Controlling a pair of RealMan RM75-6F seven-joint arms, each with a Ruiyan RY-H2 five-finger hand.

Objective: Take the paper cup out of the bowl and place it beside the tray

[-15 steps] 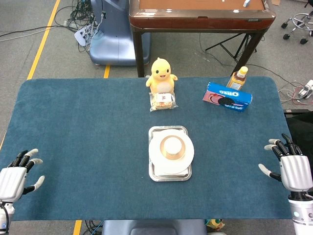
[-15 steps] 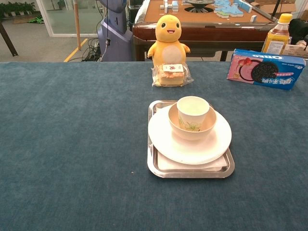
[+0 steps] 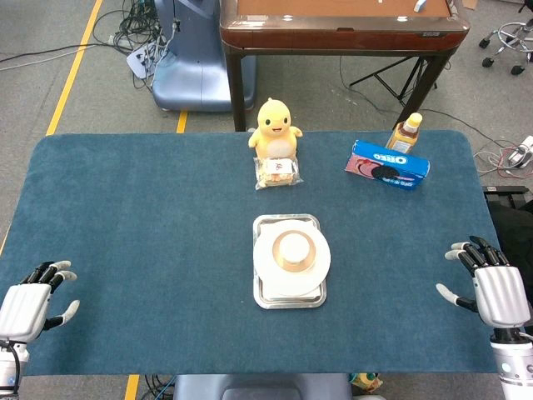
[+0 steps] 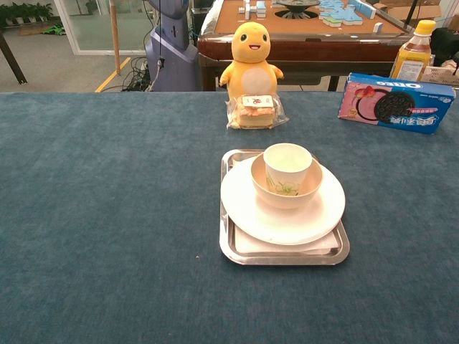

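Both hands, left [image 3: 25,307] and right [image 3: 498,290], are being held empty with fingers apart; cup [image 4: 287,167] is being kept in bowl [image 4: 269,190] on tray [image 4: 287,255].

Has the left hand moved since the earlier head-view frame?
No. The left hand has stayed at the near-left edge of the table.

Your white paper cup [image 4: 287,166] stands upright inside the cream bowl [image 4: 286,188], which sits on a white plate [image 4: 282,208] resting on the steel tray [image 4: 284,254] mid-table.
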